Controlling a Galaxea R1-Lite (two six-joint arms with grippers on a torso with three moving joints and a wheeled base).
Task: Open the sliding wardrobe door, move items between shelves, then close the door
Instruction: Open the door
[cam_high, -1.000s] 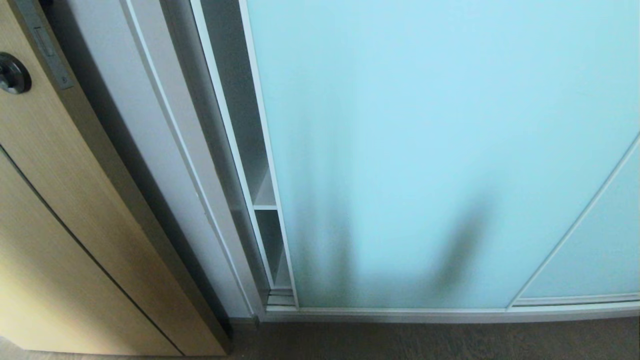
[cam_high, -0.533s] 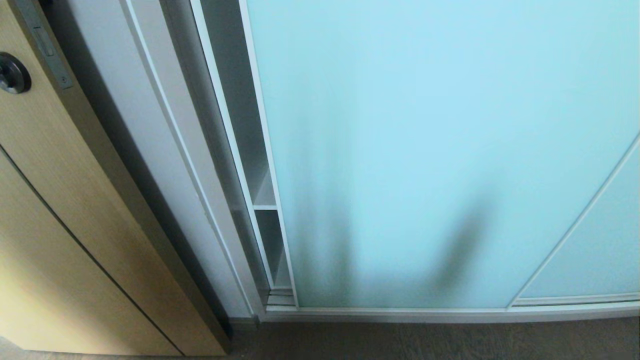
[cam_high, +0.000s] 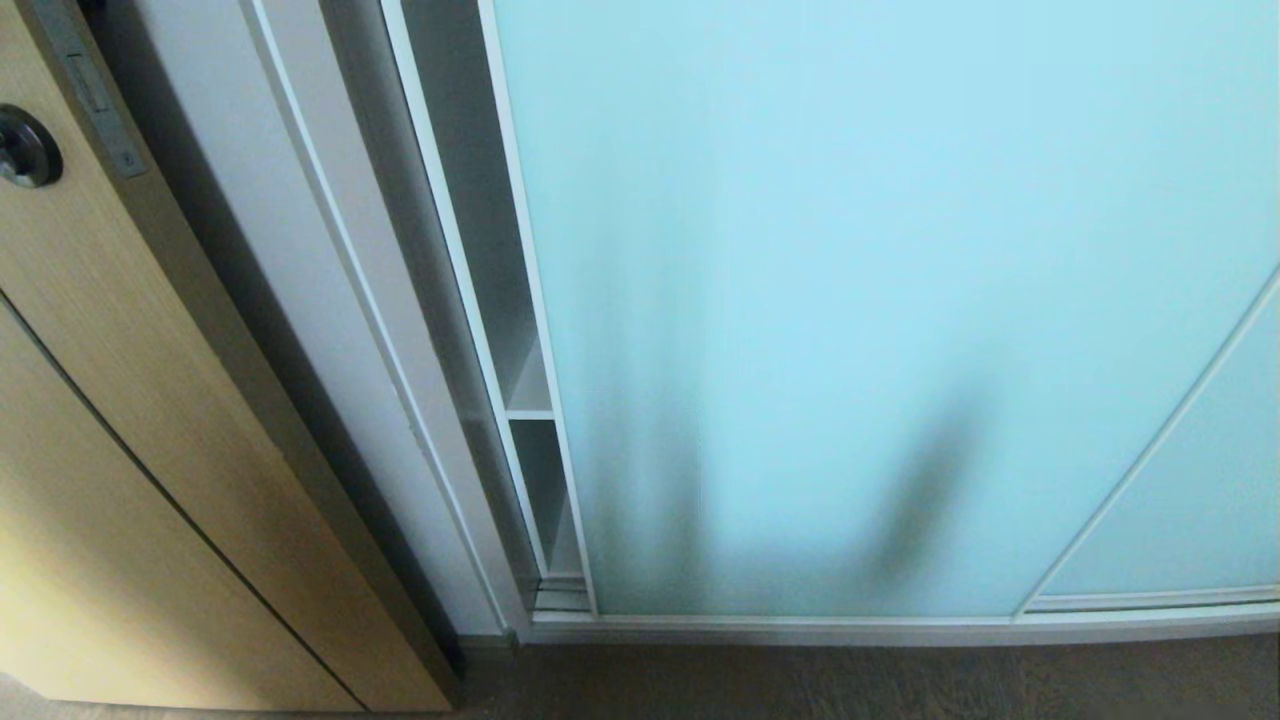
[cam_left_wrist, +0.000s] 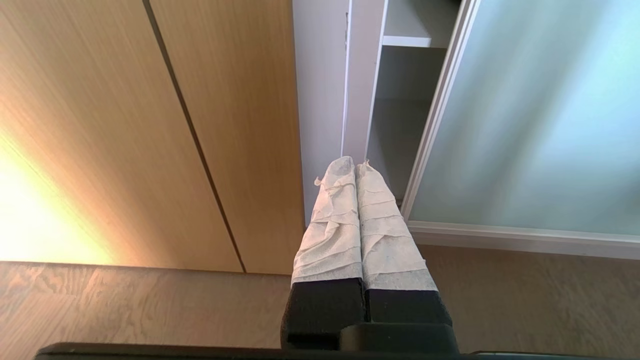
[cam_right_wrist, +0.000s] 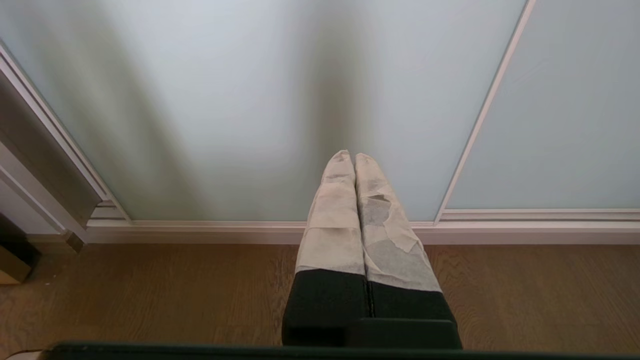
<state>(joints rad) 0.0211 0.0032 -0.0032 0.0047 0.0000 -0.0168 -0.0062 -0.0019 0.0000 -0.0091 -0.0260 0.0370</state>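
Wrist views | left tool (cam_left_wrist: 355, 162) closed, empty | right tool (cam_right_wrist: 349, 156) closed, empty

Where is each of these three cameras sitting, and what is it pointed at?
Head: high on the robot, looking down at the sliding wardrobe door; no arm shows.
Left wrist: behind the shut left gripper, facing the gap with a shelf at the door's edge.
Right wrist: behind the shut right gripper, facing the glass.
All three share the door.

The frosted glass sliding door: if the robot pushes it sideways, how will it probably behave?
The sliding wardrobe door probably stays stiff and glides along its bottom rail. Its smooth glass looks slippery; the slim frame edge seems the better contact.
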